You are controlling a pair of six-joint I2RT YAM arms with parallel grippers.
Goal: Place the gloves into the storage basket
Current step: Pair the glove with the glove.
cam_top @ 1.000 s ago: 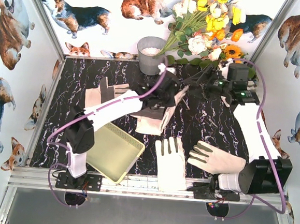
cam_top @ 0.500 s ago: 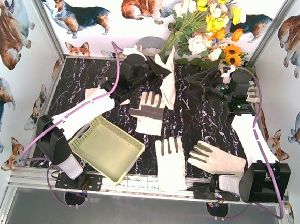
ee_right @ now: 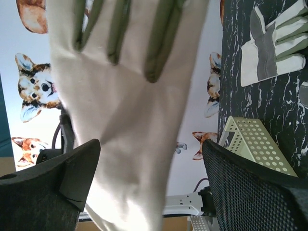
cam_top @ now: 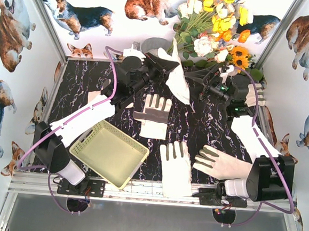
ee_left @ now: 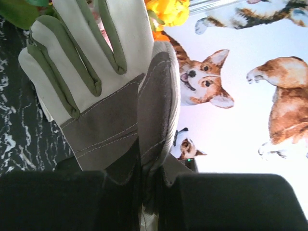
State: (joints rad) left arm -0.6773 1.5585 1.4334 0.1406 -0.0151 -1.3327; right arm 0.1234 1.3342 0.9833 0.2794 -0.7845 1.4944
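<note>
Top view, left fingers (cam_top: 168, 64): clamped on the held glove (cam_top: 177, 79), high above the counter (cam_top: 207, 125).
Top view, right fingers (cam_top: 199, 79): just right of that glove, pointed at it.
Top view, storage basket (cam_top: 111, 155): on the counter, well nearer than both sets of fingers, beside the left arm.
Top view, loose gloves (cam_top: 174, 165): lay flat on the counter, nearer than the fingers.
Left wrist, held glove (ee_left: 96, 96): pinched at the palm's side edge between the left fingers (ee_left: 156, 190), grey palm to the camera.
Right wrist, held glove (ee_right: 130, 120): hung between the right fingers (ee_right: 149, 192), which were spread wide and not gripping.
Right wrist, storage basket (ee_right: 250, 142): beyond the right-hand finger.
</note>
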